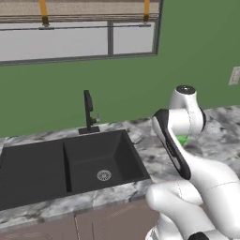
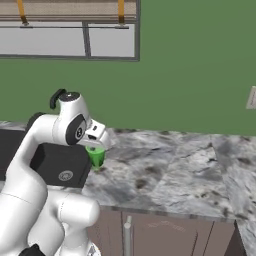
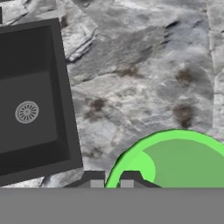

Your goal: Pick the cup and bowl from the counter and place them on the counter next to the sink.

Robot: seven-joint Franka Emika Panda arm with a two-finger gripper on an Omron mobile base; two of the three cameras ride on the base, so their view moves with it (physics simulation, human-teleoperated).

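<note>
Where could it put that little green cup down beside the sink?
Bare marbled counter runs from the sink's right rim to the wall. The gripper, shut on the cup, hangs over it. Behind the faucet it narrows.

Cup (image 2: 96, 156) on counter (image 2: 165, 170) beside sink (image 1: 70, 161)

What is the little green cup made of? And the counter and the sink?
The cup looks like smooth plastic: one bright, even green, no pattern. The counter looks like polished stone, maybe marble, with grey-and-white veins and brownish blotches. The sink is dark grey and matte, with a metal-looking round drain; whether it is composite or coated metal can't be told.
</note>
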